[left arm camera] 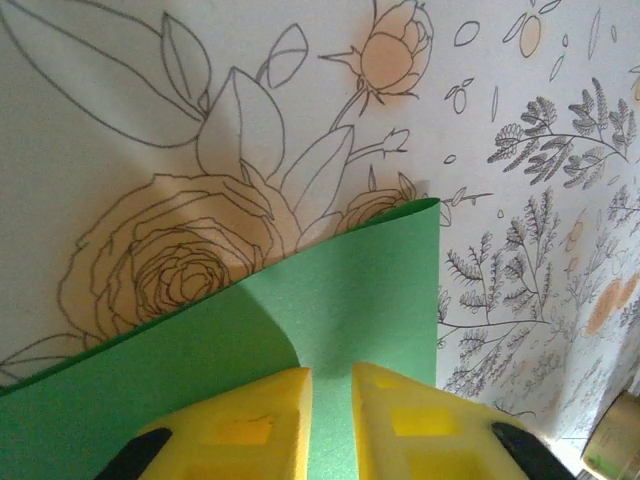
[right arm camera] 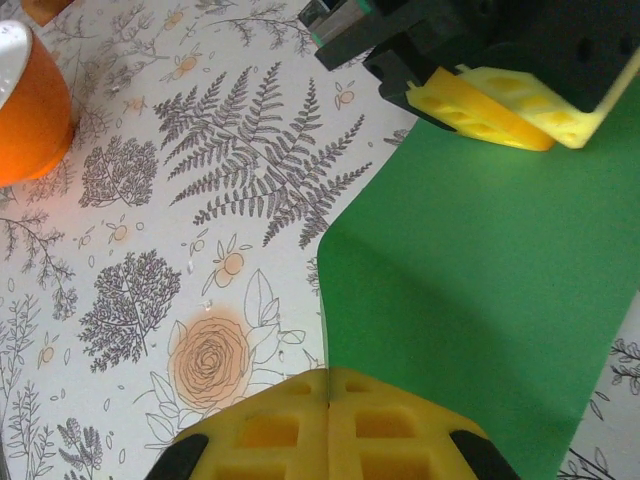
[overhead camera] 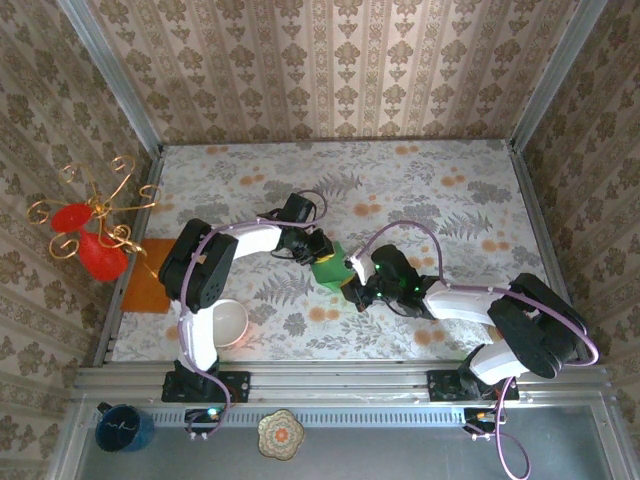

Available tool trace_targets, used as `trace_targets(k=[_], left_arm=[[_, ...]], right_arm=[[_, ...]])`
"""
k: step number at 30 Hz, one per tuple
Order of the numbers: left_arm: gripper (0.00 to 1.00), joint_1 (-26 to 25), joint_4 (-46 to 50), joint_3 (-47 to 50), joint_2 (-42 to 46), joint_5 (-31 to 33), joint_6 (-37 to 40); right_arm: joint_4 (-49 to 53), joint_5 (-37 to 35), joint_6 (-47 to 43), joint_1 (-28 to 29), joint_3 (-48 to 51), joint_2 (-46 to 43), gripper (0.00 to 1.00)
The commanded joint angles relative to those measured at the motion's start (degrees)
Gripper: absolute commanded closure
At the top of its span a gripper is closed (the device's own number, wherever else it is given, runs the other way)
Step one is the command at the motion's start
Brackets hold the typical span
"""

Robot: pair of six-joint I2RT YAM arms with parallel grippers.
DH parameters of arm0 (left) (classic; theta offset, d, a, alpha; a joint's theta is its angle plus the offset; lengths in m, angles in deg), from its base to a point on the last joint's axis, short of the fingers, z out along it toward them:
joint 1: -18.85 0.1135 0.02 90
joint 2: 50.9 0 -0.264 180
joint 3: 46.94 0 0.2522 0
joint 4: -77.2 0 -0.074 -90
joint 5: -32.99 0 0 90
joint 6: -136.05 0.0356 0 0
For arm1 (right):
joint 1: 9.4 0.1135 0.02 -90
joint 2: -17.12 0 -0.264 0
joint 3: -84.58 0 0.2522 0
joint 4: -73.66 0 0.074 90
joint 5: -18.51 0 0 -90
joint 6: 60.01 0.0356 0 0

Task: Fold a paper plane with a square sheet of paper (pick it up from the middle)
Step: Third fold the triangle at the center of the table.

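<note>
Yellow fingers (left arm camera: pixel 285 400) of the left gripper (left arm camera: pixel 330 385) straddle a hump in the square sheet of paper (left arm camera: pixel 340 290), with a slit showing between them. Gripped or not? Can't tell. Right wrist view: right gripper (right arm camera: pixel 328 385) is clenched on the sheet's edge. If the arms pull apart, it could tear or slip. From the top view, the sheet is slung between both arms, with the bowl (overhead camera: pixel 230 322) and orange sheet (overhead camera: pixel 150 278) well apart, so neither blocks.

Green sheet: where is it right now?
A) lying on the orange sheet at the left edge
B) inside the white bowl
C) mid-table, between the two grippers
C: in the top view the green sheet sits mid-table, with the left gripper at its far-left side and the right gripper at its right side.
</note>
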Motion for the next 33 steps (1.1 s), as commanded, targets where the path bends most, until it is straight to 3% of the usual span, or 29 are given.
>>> trace_targets(k=[1,10,33], left_arm=[[0.82,-0.17,3.89,-0.5,-2.18,1.79,2.13],[0.86,-0.17,4.47,0.81,-3.15,1.99,2.24],[0.9,-0.63,5.34,-0.32,-4.45,1.58,3.74]], right_arm=[[1.26,1.62,1.57,-0.71,-0.43,0.12,1.0],[3.36,1.7,2.27,-1.41,-2.82,2.33,1.0],[8.15,-9.29,4.0,-2.63,-7.9,8.5,1.0]])
